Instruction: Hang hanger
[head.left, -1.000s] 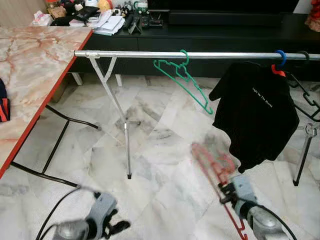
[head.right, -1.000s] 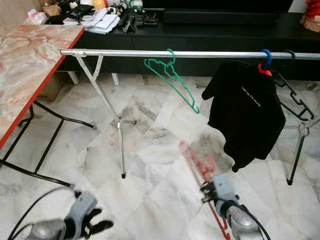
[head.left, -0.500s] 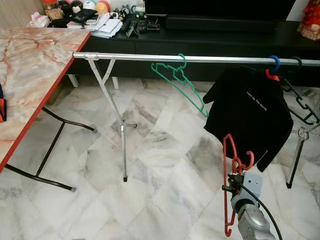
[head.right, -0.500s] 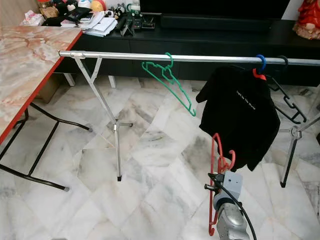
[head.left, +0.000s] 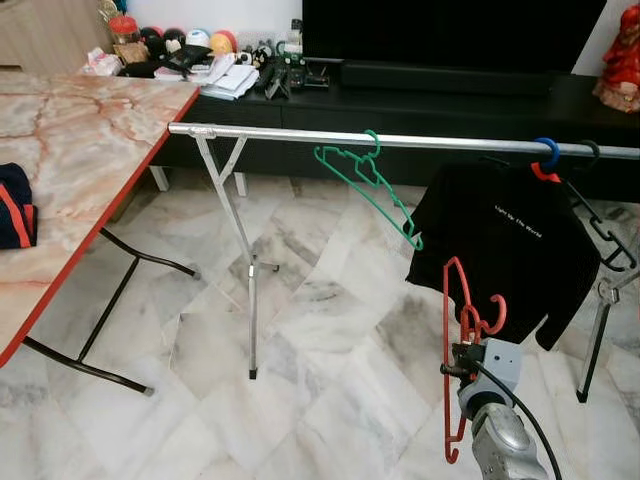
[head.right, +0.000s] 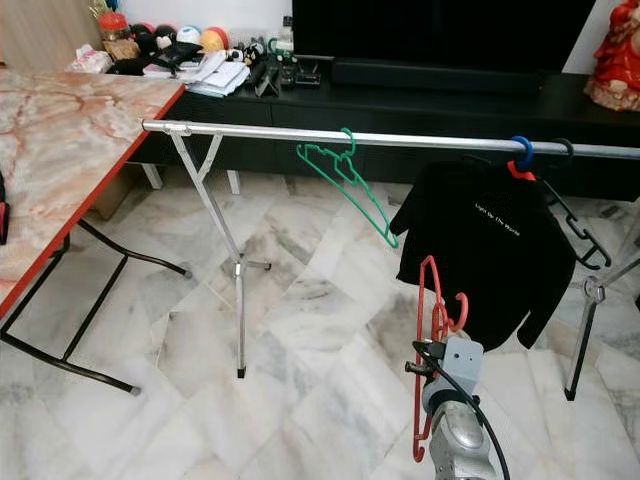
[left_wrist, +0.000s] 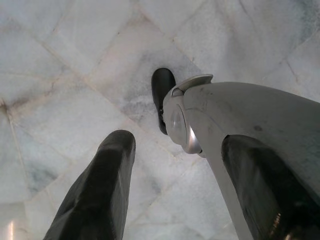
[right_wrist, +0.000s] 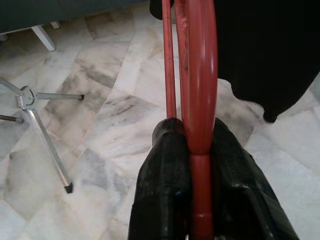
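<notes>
The right pincer is clamped on a red hanger, holding it upright at about 5 o'clock in the head view, below the silver rail and just beside the black shirt. A green hanger hangs on the rail near 12 o'clock. The left pincer hangs over the marble floor, fingers spread wide.

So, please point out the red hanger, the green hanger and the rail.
red hanger (head.left: 452, 330), left eye view, on its long side bar.
green hanger (head.left: 372, 183), left eye view, on its sloping arm.
rail (head.left: 290, 134), left eye view, on bare tube.
</notes>
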